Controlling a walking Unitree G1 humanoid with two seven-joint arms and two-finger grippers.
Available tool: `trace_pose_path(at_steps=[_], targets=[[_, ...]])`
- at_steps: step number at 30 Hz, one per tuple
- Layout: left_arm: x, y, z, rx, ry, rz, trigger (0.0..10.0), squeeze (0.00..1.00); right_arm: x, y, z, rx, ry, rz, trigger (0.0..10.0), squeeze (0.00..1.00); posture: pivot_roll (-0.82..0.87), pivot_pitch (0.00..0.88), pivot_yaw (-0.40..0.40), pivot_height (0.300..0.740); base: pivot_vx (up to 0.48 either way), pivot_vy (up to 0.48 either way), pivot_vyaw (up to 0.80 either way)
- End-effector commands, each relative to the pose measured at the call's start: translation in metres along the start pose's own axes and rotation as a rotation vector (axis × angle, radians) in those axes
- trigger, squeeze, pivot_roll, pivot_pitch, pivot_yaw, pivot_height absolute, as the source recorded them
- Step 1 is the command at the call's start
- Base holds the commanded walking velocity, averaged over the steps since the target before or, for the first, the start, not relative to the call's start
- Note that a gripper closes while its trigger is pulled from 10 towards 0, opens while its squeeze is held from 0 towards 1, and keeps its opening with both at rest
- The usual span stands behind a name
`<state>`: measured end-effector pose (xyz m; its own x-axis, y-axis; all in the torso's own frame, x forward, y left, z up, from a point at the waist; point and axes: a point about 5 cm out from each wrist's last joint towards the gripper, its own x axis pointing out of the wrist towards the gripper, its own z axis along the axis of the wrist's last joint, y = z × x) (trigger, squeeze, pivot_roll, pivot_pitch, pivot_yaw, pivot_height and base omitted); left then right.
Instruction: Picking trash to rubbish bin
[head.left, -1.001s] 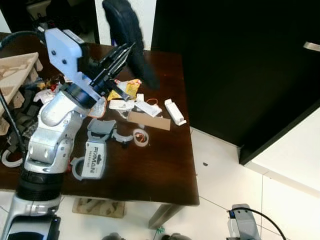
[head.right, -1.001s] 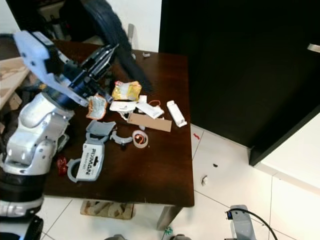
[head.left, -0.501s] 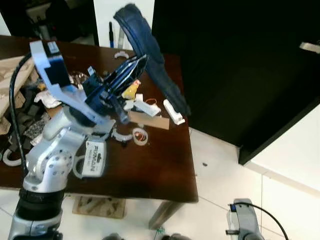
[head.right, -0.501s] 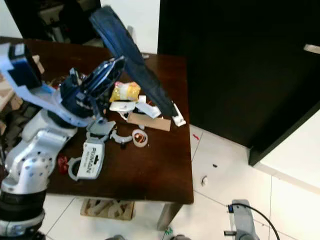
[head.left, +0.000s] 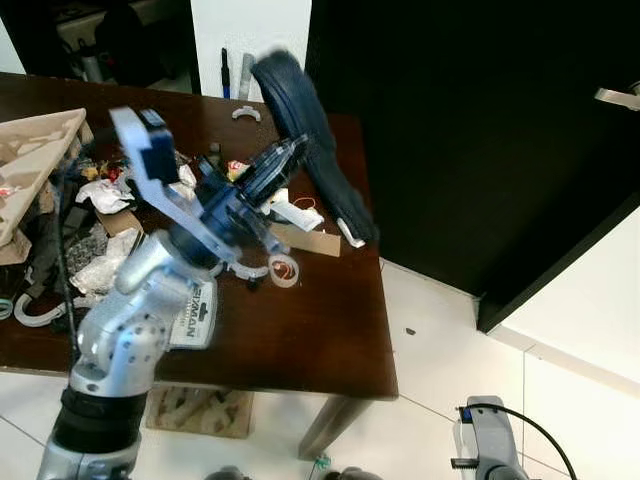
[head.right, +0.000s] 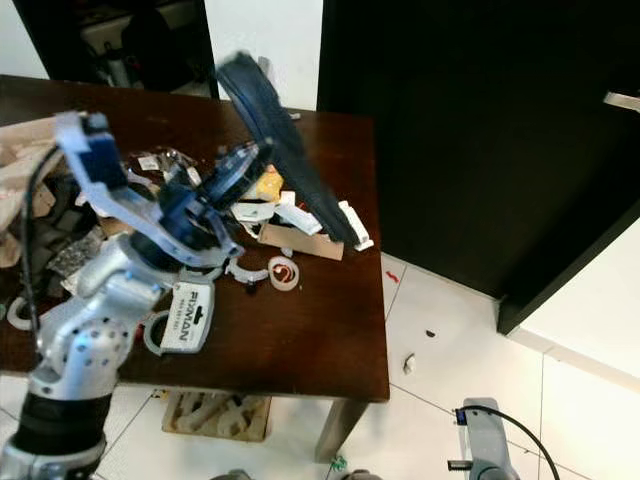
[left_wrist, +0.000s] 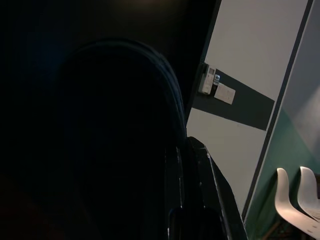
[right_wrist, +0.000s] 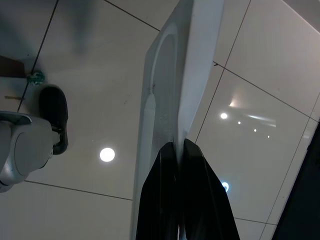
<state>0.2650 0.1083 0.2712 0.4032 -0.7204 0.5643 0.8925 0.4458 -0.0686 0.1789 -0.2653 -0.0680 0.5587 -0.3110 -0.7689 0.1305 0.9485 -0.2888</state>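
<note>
Dark curved rubber strip (head.left: 310, 150): held above table (head.left: 300, 330), looks light, floppy, likely to swing | left gripper (head.left: 283, 160): pinched on its upper part; hold near mid-length | right gripper (right_wrist: 177, 150): clamped on white plastic piece (right_wrist: 170, 90), low over floor.

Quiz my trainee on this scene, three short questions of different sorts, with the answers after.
1. True or false: the left gripper is empty.
2. What does the right gripper grip? A) a white piece B) a cup C) a bottle
3. Fill in: on the table, the tape roll lies just in front of a flat strip of ___.

Key
1. False: it is shut on a long dark strip, raised over the table.
2. A
3. cardboard
</note>
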Motion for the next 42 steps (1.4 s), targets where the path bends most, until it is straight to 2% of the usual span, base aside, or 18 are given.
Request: trace_pose_path(at_steps=[1, 13, 23, 42], targets=[[0.001, -0.002, -0.004, -0.014, 0.010, 0.002, 10.0, 0.00, -0.001, -0.004, -0.008, 0.003, 0.023, -0.012, 10.0, 0.00, 0.12, 0.118, -0.060, 0.740, -0.277, 0.000, 0.00], [0.002, -0.003, -0.015, -0.025, 0.053, 0.002, 10.0, 0.00, -0.002, 0.000, -0.013, 0.011, 0.057, -0.006, 10.0, 0.00, 0.11, 0.113, -0.052, 0.740, -0.287, 0.000, 0.00], [0.004, -0.006, -0.017, -0.024, 0.056, -0.003, 10.0, 0.00, -0.003, -0.002, -0.022, 0.009, 0.094, -0.011, 10.0, 0.00, 0.11, 0.107, -0.053, 0.740, -0.301, 0.000, 0.00], [0.004, -0.008, -0.020, -0.038, 0.054, -0.010, 10.0, 0.00, -0.004, -0.002, -0.023, 0.025, 0.103, -0.021, 10.0, 0.00, 0.10, 0.117, -0.051, 0.740, -0.301, 0.000, 0.00]])
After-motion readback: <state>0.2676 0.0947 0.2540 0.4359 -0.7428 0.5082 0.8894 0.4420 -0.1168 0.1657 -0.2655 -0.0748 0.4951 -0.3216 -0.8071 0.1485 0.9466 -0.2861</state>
